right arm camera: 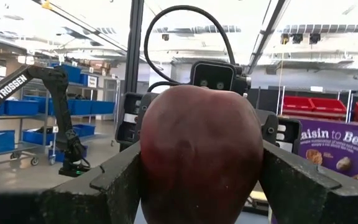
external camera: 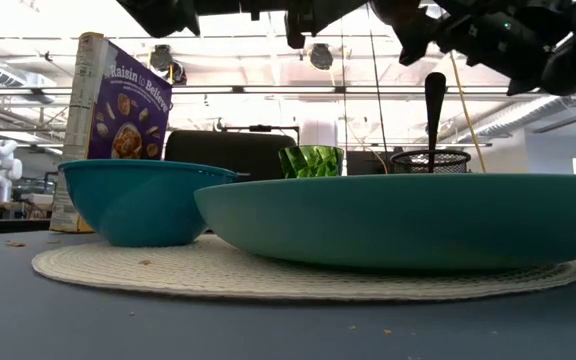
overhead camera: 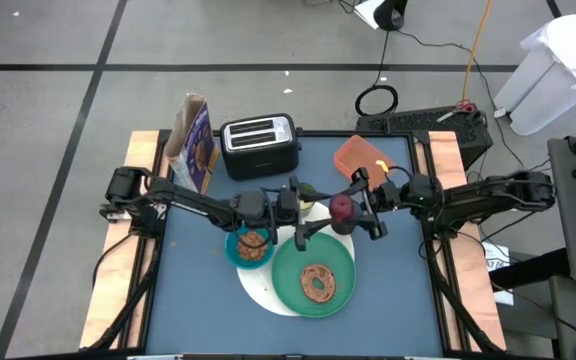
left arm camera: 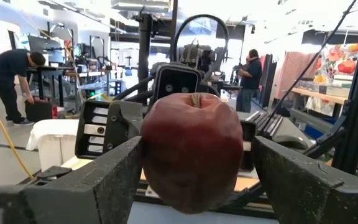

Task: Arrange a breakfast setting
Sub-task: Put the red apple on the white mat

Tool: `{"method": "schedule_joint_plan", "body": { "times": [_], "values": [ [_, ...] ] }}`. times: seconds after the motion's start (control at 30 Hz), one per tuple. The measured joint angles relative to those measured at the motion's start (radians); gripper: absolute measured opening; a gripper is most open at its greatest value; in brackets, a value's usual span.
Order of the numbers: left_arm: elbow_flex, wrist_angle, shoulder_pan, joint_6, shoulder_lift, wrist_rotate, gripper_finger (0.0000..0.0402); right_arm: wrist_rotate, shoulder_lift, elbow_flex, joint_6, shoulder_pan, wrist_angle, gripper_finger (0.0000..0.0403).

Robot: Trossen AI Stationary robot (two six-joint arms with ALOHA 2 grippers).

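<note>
A dark-red fruit (overhead camera: pixel 341 208) is held in the air between my two grippers, above the far edge of the white round disc (overhead camera: pixel 264 292). My right gripper (overhead camera: pixel 356 210) is shut on it. My left gripper (overhead camera: pixel 320 207) is open, with a finger on either side of the fruit (left arm camera: pixel 192 149). A brown bagel (overhead camera: pixel 318 283) lies on the large green plate (overhead camera: pixel 290 270). The plate and the blue bowl (overhead camera: pixel 251 247) rest on the disc. The lime cup (external camera: pixel 311 161) and the small black cup (external camera: pixel 424 160), with the metal spoon (external camera: pixel 435 105) upright in it, stand behind the plate. My right gripper pinches the fruit's two opposite sides (right arm camera: pixel 151 168) at its widest between its two fingers. The fingers are level and come from the table's right. The fruit is lifted clear, stem up. My left gripper's one finger (left arm camera: pixel 120 177) lies close against the fruit's side; whether it touches, I cannot tell. The other finger (left arm camera: pixel 291 180) stands apart from it.
A black and silver toaster (overhead camera: pixel 259 145) and a cereal box (overhead camera: pixel 193 140) stand at the far edge. An orange rectangular tray (overhead camera: pixel 361 155) lies at the far right. The blue bowl holds something brown. People stand in the room beyond the table.
</note>
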Motion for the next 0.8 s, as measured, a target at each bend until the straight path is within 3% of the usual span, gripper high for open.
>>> {"method": "schedule_joint_plan", "body": {
  "times": [0.8],
  "values": [
    [0.000,-0.009,-0.001,0.045,0.000,-0.050,0.0303,0.000,0.037,0.010,0.029,0.019,-0.004,0.0272]
  ]
}}
